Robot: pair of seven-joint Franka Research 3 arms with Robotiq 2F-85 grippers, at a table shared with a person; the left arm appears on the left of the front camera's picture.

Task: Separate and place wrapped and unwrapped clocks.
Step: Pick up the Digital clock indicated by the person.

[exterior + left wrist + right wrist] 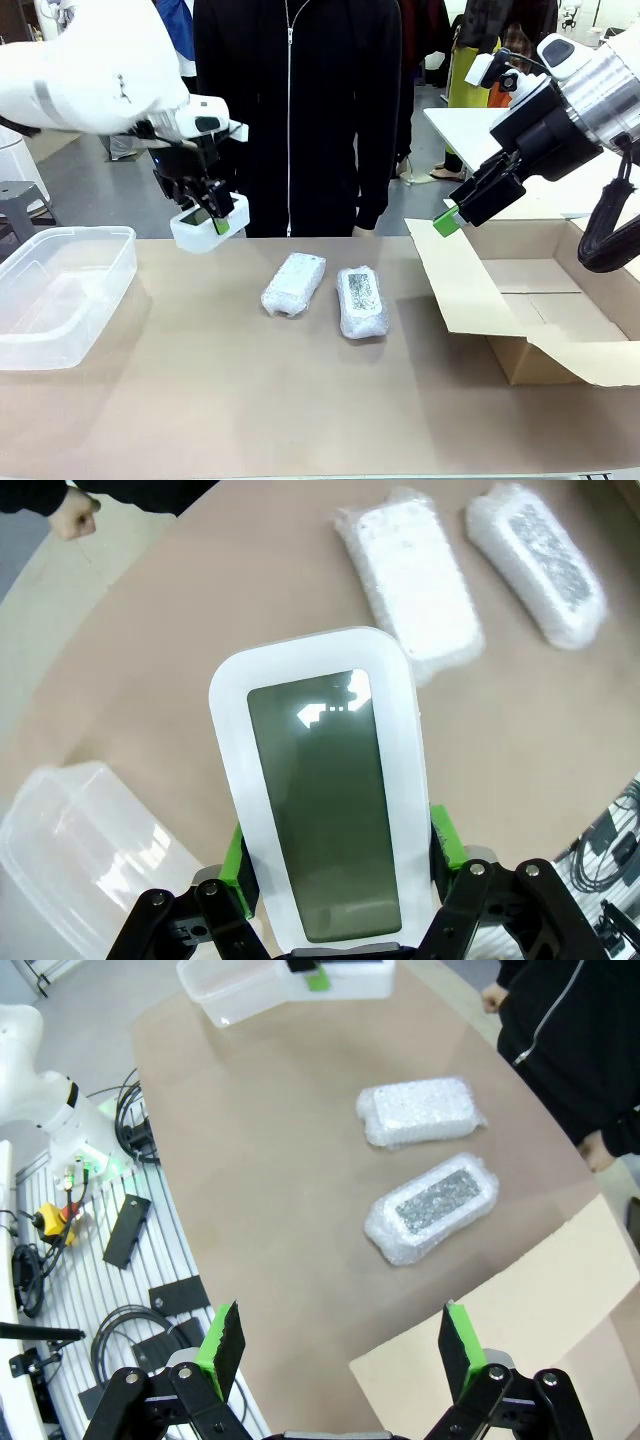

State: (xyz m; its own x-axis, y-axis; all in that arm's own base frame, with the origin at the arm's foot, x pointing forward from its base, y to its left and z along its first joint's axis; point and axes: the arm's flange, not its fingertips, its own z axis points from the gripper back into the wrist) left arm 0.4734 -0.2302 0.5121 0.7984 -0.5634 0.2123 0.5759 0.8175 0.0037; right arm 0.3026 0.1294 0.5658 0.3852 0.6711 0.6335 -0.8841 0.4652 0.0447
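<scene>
Left claw (210, 214) clamps the clock (322, 810) between its pads (237, 864); right claw (340, 1336) gapes wide, empty, speckled bundle (433, 1206) lying beyond it.

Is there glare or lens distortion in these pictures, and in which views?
Left wrist view: a small bright reflection sits on the screen of the bare clock, and the edge of the table bends, fisheye-like. Right wrist view: the table edge curves too. Front view: even light, soft shadows beside the plain bundle and the speckled-panel bundle.
</scene>
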